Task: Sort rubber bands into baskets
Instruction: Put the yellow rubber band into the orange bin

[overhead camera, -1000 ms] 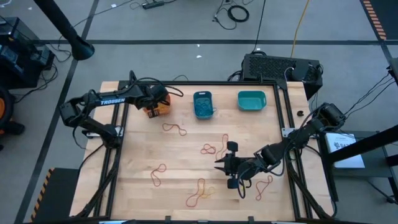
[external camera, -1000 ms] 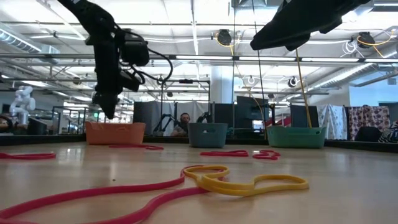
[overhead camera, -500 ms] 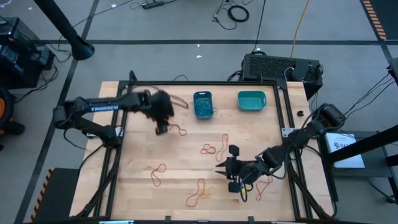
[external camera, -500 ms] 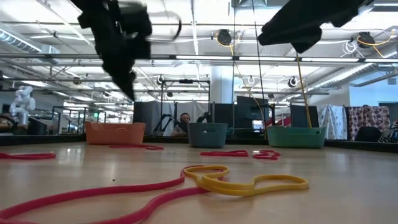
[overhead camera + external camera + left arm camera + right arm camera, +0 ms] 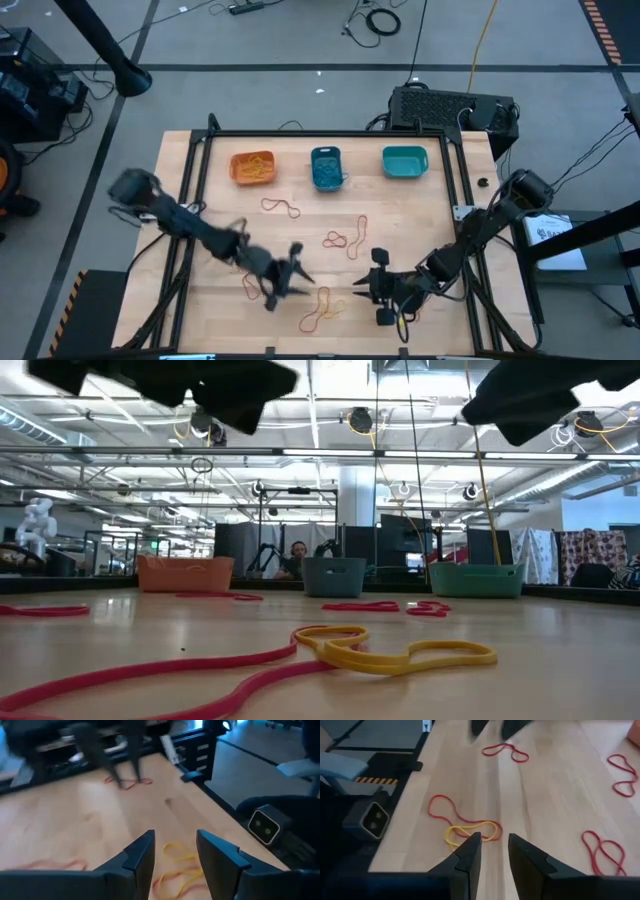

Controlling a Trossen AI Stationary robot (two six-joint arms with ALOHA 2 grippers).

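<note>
- Step in hand, as a judgement: both arms look poised to pick bands off the front of the wooden counter [image 5: 220,215]; the pile by the lower middle of the overhead frame is the likely target.
- The left tool [image 5: 283,277] hovers at lower centre-left of the overhead frame, fingers apart and empty in its wrist view, just short of a yellow and red band pile [image 5: 322,308].
- The right tool [image 5: 381,293] hovers at lower centre-right, fingers slightly apart and empty, with the same yellow and red pile [image 5: 465,825] just ahead in its wrist view.
- Next move, as a judgement: one tool must drop onto a single thin loop lying flat on the wood and pinch it free of the tangle.
- Three baskets stand in a row along the upper edge of the counter: orange basket [image 5: 252,167], blue basket [image 5: 327,167], teal basket [image 5: 405,161].
- The orange basket shows yellow bands inside, the blue basket blue ones; the teal looks bare.
- About five loose clusters of red bands [image 5: 335,239] lie on the counter; exact loop count cannot be told.
</note>
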